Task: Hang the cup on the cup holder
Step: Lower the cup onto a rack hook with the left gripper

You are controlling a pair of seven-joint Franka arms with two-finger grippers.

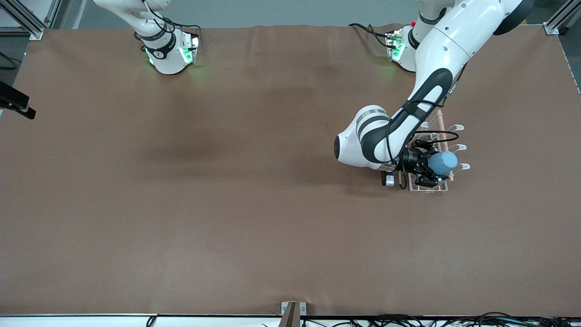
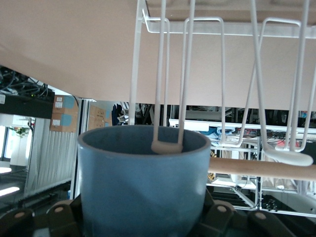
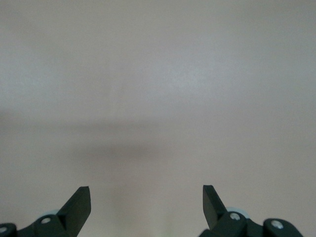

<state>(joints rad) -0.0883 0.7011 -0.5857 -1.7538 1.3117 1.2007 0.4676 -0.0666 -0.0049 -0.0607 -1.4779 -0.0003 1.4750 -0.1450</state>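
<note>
A: Where is the right gripper (image 3: 146,207)?
B: It is well away from its base, fingers (image 3: 79,205) spread wide, holding nothing, over bare counter (image 1: 181,204).
A: And the left gripper (image 1: 429,169)?
B: Over the holder (image 1: 433,184), toward the left arm's end. The cup (image 1: 442,162) lies between its fingers (image 2: 217,217); whether they still grip is unclear.
A: The cup itself?
B: A looped peg (image 2: 167,145) reaches into its mouth, beside the wooden rod (image 2: 261,169).
</note>
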